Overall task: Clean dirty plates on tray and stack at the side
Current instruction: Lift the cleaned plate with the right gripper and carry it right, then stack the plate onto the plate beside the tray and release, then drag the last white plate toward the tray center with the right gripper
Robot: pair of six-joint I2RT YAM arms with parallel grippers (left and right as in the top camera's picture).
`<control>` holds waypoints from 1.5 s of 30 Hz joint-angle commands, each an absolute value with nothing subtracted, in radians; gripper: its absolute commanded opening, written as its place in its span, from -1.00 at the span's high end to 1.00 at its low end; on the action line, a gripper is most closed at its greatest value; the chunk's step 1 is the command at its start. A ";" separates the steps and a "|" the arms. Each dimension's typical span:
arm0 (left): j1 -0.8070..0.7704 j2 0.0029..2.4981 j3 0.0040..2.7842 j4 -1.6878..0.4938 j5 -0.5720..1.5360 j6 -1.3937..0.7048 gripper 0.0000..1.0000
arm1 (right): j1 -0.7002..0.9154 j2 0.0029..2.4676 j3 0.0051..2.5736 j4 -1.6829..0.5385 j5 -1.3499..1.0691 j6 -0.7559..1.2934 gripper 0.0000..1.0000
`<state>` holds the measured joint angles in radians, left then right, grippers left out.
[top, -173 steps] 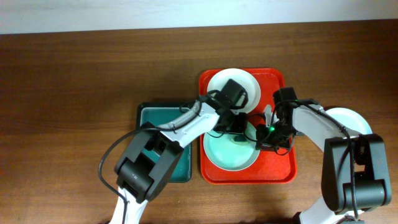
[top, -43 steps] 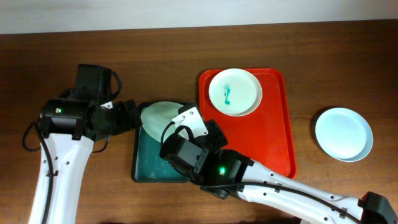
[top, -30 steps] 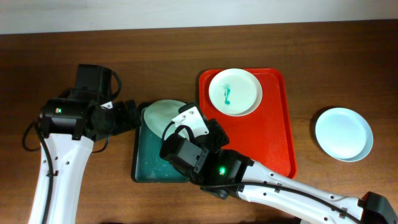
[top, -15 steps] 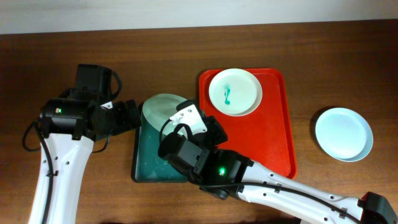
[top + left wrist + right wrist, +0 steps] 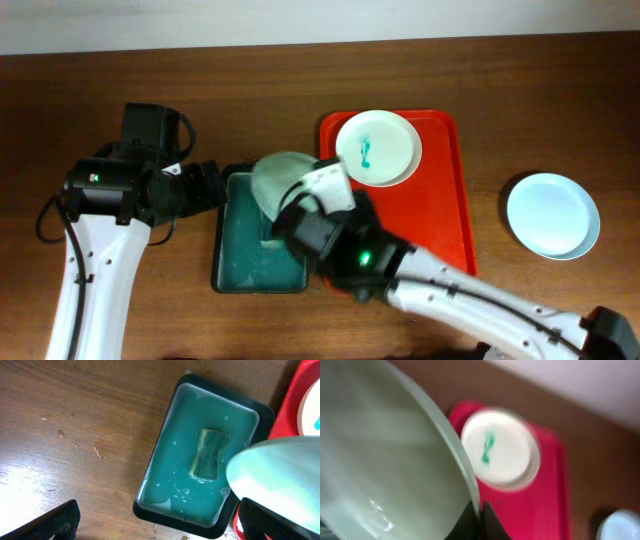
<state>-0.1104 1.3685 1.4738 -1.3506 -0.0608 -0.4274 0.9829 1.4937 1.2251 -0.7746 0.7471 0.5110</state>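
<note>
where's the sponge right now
In the left wrist view, the sponge lies in the dark green basin, just left of the held plate and the red tray.

Nothing legible in any view. No lettering, label, brand or number on the plate [image 5: 385, 460] pinched in the right gripper [image 5: 479, 519], on the smeared plate [image 5: 501, 450] beyond it, or on the tray [image 5: 540, 510].

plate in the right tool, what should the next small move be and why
Probably swing the right tool rightward over the tray, toward the clean plate on the table. The held plate is up off the basin and looks smear-free, so stacking seems next.
</note>
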 commanded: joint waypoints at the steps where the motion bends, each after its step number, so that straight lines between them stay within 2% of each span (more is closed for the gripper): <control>1: -0.107 1.359 1.490 -1.352 -0.075 -0.425 -0.99 | 0.748 1.495 1.240 -0.764 0.041 0.577 0.92; 3: -0.107 1.359 1.490 -1.352 -0.075 -0.425 -0.99 | 0.583 1.486 1.241 -0.748 -0.324 0.410 0.92; 6: -0.107 1.359 1.490 -1.352 -0.075 -0.425 -0.99 | 0.359 1.453 1.241 -0.780 -0.472 0.401 0.92; 9: -0.107 1.359 1.490 -1.352 -0.075 -0.425 -0.99 | 0.152 1.409 1.241 -0.849 -0.453 0.467 0.92; 11: -0.107 1.359 1.490 -1.352 -0.075 -0.425 -0.99 | -0.057 1.389 1.241 -0.914 -0.429 0.484 0.92; 12: -0.107 1.359 1.490 -1.352 -0.075 -0.425 -0.99 | -0.196 1.390 1.240 -0.958 -0.377 0.484 0.92; 18: -0.107 1.359 1.490 -1.352 -0.075 -0.425 -0.99 | -0.655 1.455 1.240 -1.027 -0.114 0.467 0.92; 23: -0.107 1.359 1.490 -1.352 -0.075 -0.425 -0.99 | -0.822 1.601 1.234 -1.029 -0.092 0.480 0.92; 30: -0.107 1.359 1.490 -1.352 -0.075 -0.425 -0.99 | -0.904 1.810 1.234 -1.056 -0.074 0.421 0.91; 32: -0.107 1.359 1.490 -1.352 -0.075 -0.425 -0.99 | -0.898 1.797 1.235 -1.054 -0.167 0.385 0.38; 34: -0.107 1.359 1.490 -1.352 -0.075 -0.425 -0.99 | -0.879 1.755 1.249 -1.047 -0.302 0.314 0.14; 36: -0.107 1.359 1.490 -1.352 -0.075 -0.425 -0.99 | -0.830 1.686 1.264 -1.052 -0.337 0.284 0.06; 39: -0.107 1.359 1.490 -1.352 -0.075 -0.425 -0.99 | -0.696 1.550 1.266 -1.052 -0.339 0.272 0.07; 42: -0.107 1.359 1.490 -1.352 -0.075 -0.425 -0.99 | -0.450 1.443 1.266 -1.047 -0.344 0.161 0.08; 45: -0.107 1.359 1.490 -1.352 -0.075 -0.425 -0.99 | -0.191 1.449 1.262 -1.002 -0.293 0.082 0.07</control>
<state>-0.1097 1.3685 1.4742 -1.3514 -0.0639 -0.4278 -0.3637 1.4372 1.2594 -1.0298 -0.3214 0.1867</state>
